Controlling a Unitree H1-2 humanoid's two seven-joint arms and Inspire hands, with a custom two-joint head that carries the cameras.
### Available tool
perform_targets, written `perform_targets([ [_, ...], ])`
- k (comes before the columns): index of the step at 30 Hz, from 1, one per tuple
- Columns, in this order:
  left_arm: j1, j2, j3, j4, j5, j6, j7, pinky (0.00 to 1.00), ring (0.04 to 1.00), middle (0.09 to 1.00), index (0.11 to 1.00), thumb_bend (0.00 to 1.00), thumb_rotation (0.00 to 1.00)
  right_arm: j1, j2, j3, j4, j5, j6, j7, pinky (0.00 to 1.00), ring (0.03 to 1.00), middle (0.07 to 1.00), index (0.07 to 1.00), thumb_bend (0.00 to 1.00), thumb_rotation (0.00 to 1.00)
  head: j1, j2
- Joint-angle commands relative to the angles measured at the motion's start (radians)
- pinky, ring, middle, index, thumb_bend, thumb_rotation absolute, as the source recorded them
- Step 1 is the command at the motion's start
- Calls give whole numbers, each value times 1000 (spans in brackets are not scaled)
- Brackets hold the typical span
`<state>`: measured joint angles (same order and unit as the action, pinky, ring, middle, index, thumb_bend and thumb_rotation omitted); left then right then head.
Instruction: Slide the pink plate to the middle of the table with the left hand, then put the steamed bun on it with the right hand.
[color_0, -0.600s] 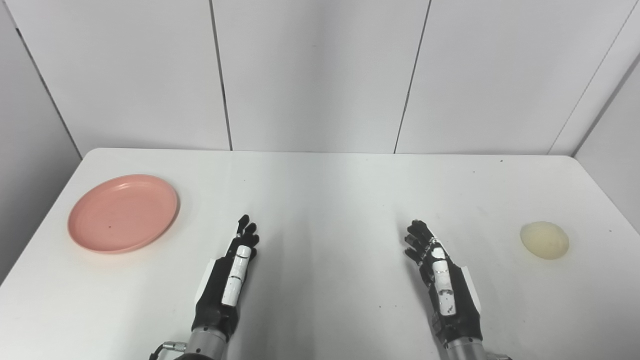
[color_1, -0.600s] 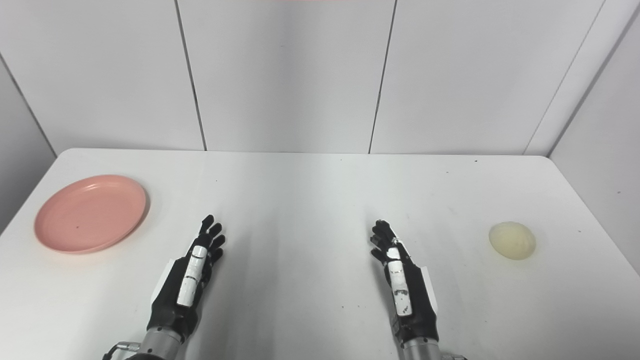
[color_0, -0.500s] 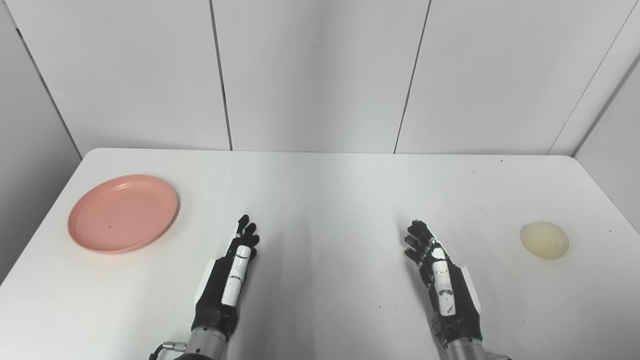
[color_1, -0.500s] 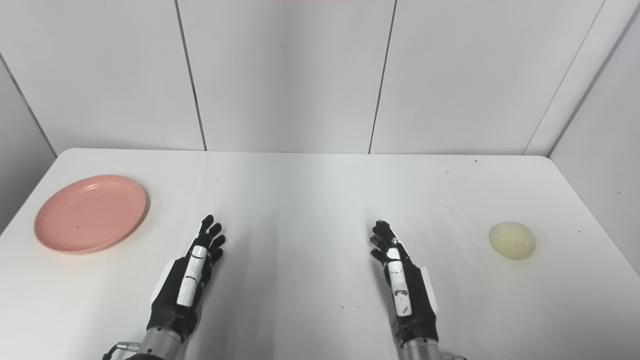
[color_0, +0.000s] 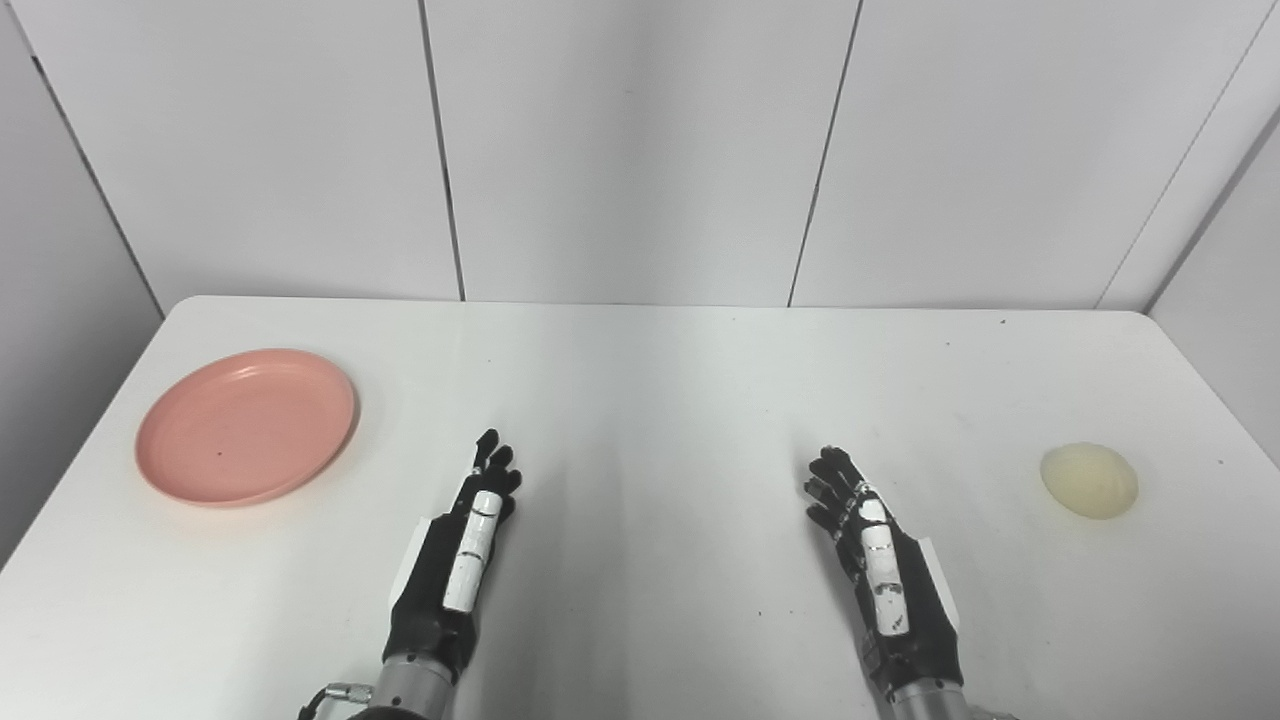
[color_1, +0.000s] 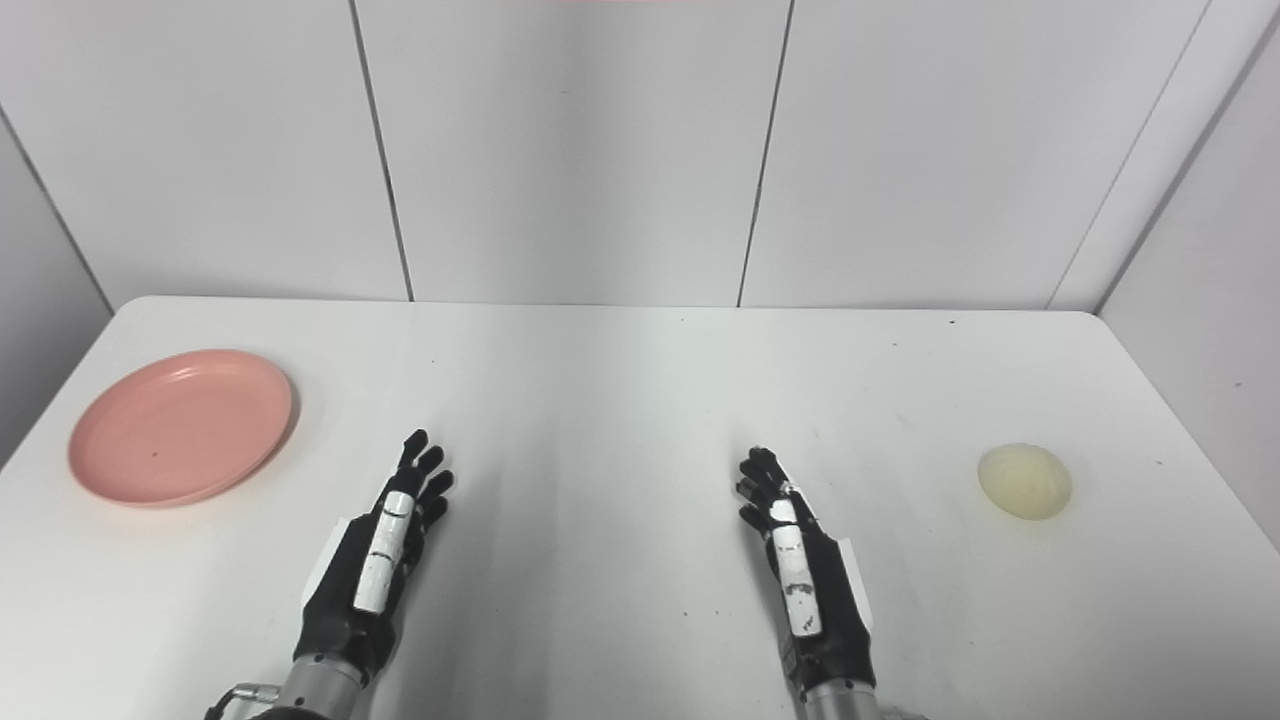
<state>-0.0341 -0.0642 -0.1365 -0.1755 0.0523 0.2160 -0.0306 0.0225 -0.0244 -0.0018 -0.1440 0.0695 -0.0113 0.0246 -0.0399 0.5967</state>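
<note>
My left hand (color_0: 455, 555) and right hand (color_0: 885, 580) are lying near the table's (color_0: 650, 380) front edge, well apart. The plate (color_0: 247, 425) is sitting far left, beyond my left hand. The bun (color_0: 1088, 480) is resting far right, beside my right hand.

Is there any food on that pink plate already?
No. The pink plate is bare apart from one tiny dark speck on its surface. The steamed bun sits on the table far to the right. What lies beneath the plate is hidden.
</note>
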Motion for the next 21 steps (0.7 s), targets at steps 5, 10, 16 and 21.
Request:
perform_targets([
  [5,-24,1,-4,-31,0,-6,-10,986,967,1000,1000,641,991,-6,-3,5,-26,0,-10,11,891,881,871,879,795,995,0,0],
  [10,-25,4,-6,-34,-1,-3,-13,988,972,1000,1000,637,998,-6,-4,7,-29,0,-7,9,886,874,865,876,789,999,0,1],
  [16,-25,6,-4,-34,-6,-6,-17,996,978,1000,1000,650,993,-4,-4,9,-34,-1,-3,9,884,869,864,878,794,1000,-2,3],
  [21,-25,9,-6,-32,-2,-12,-20,996,976,1000,1000,632,999,-4,-3,8,-32,-2,-3,5,874,866,863,877,798,999,-1,2],
])
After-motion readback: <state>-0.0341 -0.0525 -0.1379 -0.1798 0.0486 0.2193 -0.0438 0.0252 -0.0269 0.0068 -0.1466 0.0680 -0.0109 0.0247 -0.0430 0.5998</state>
